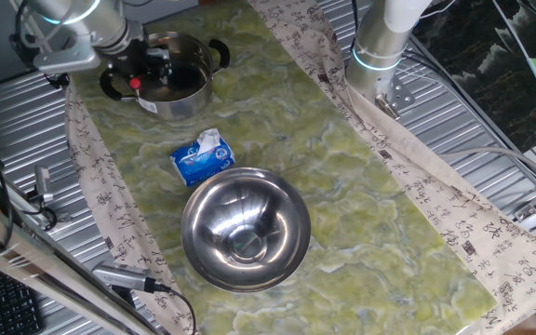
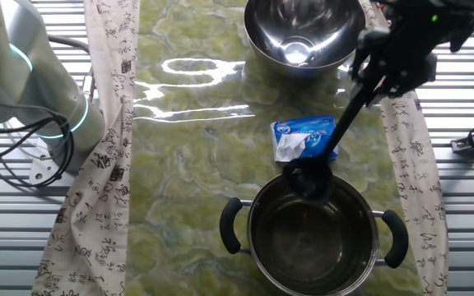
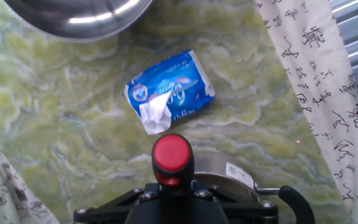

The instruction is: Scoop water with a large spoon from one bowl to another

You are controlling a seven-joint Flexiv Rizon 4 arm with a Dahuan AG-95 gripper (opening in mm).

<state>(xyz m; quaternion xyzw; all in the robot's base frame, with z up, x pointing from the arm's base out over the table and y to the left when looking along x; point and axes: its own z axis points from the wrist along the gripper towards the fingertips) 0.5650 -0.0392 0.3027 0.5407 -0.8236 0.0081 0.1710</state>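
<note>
Over the handled pot (image 2: pixel 313 238), your gripper (image 2: pixel 383 67) reaches down, clamped on the large spoon (image 2: pixel 341 123), whose dark bowl hangs at the pot's rim. Green marbled cloth (image 1: pixel 361 186) covers a ribbed metal table (image 1: pixel 491 177). You have one pot, one steel bowl (image 1: pixel 245 229) and one tissue pack (image 1: pixel 205 157) between them.

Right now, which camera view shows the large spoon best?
The other fixed view: the large spoon shows along its whole dark handle, down to its bowl at the pot rim. The hand view shows only its red end; one fixed view shows little beyond that red end.
</note>
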